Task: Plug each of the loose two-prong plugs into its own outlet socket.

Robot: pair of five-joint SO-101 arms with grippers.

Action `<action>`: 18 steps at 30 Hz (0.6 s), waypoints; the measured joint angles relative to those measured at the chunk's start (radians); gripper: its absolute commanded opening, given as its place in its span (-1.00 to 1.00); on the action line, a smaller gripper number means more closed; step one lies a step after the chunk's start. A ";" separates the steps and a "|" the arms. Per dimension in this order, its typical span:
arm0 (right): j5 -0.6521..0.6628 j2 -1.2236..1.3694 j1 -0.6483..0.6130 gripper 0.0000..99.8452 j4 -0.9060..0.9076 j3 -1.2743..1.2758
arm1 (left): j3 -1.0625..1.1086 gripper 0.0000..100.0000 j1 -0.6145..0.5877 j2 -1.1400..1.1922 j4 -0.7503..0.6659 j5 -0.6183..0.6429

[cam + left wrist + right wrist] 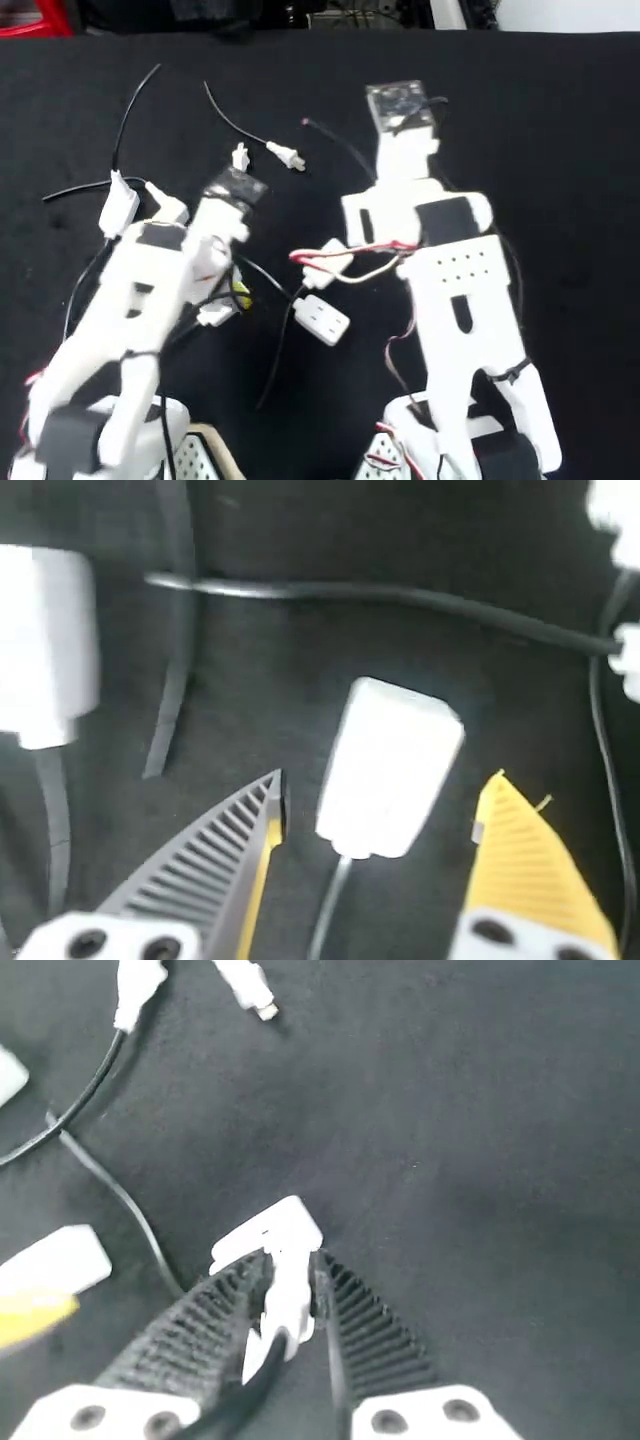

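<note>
My right gripper point(290, 1270) is shut on a white plug point(272, 1240), held well above the black cloth; its cable runs back under the fingers. In the high view this gripper point(335, 262) hangs near the table's middle. My left gripper point(385, 810) stands open, its grey finger point(245, 825) and yellow finger point(515, 825) on either side of a white outlet socket point(385, 765) without touching it. Two loose plugs point(240, 157) point(287, 157) lie farther back on black leads.
More white sockets lie at the left point(118, 208) point(165, 205) and in the middle front point(322, 318). Black cables point(275, 350) loop over the cloth between the arms. The cloth to the right of the right arm point(560, 180) is bare.
</note>
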 measured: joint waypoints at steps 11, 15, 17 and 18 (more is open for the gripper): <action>0.078 0.000 -0.338 -0.98 -0.161 0.222 | 0.170 -0.39 -0.339 -0.462 0.057 0.044; 0.080 0.000 -0.463 -0.98 -0.311 0.321 | 0.310 -0.39 -0.494 -0.572 0.011 0.046; 0.080 0.000 -0.491 -0.98 -0.356 0.333 | 0.391 -0.39 -0.529 -0.618 -0.028 0.046; 0.078 0.002 -0.496 -0.98 -0.382 0.344 | 0.431 -0.39 -0.539 -0.641 -0.052 0.046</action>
